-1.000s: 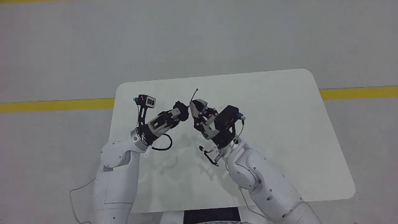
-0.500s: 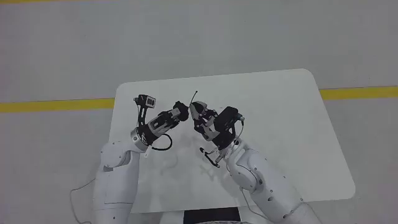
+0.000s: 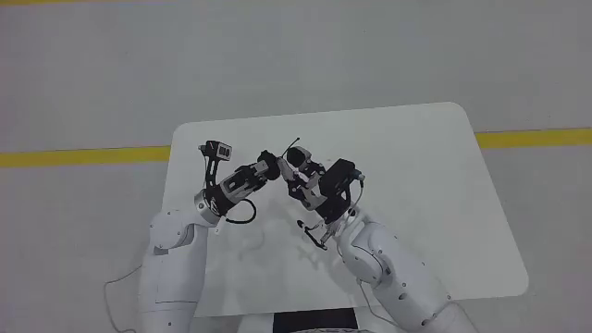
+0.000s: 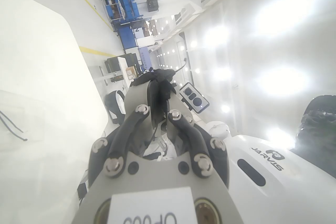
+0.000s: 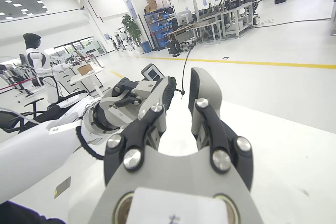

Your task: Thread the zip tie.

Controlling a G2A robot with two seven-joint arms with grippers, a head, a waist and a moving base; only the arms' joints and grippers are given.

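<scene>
Zip tie (image 5: 185, 62), thin and black, sticks up above the white table (image 3: 416, 166), at about 10 o'clock from the table's middle in the top view. Its tip points to 1 o'clock. The left gripper (image 4: 158, 83) is pinched tight on its low end. The right gripper (image 5: 180, 84) sits at 3 o'clock of the left one, spread apart, with the tie standing in the gap.
</scene>
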